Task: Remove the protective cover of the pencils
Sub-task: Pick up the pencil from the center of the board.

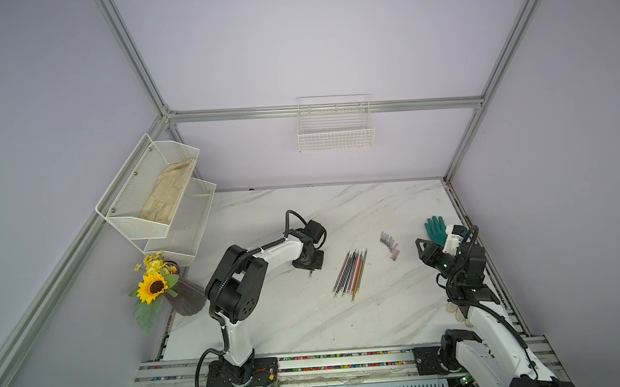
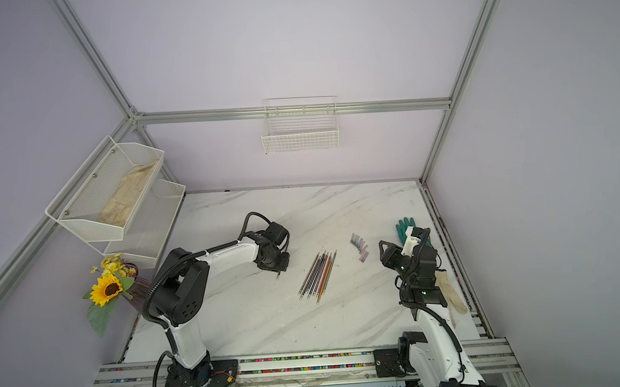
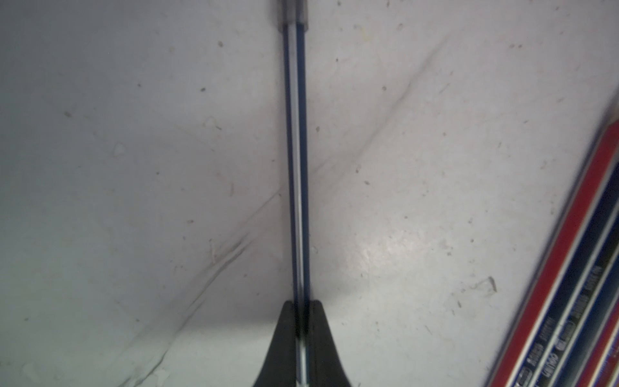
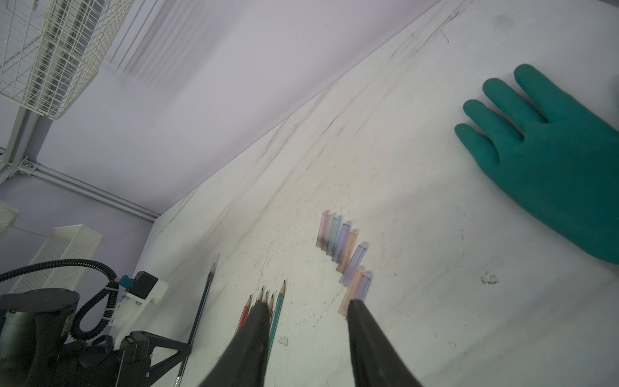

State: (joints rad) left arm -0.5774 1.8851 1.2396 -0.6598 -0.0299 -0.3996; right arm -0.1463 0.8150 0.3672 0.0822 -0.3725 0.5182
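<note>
Left of pencil row (image 1: 351,274) on marble table (image 1: 308,322), lilac walls (image 1: 311,37): left gripper (image 3: 301,303) pinched single pencil (image 3: 296,167), right gripper (image 4: 310,305) stood open.

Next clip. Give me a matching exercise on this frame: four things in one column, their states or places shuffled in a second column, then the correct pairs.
Things
1. left claw
2. right claw
3. translucent caps
4. teal glove

States or places
A. a single item lying flat on the table
B. shut on a single dark blue pencil
C. open, holding nothing
D. in a loose row, apart from the bundle of pencils

Pairs: 1-B, 2-C, 3-D, 4-A
</note>
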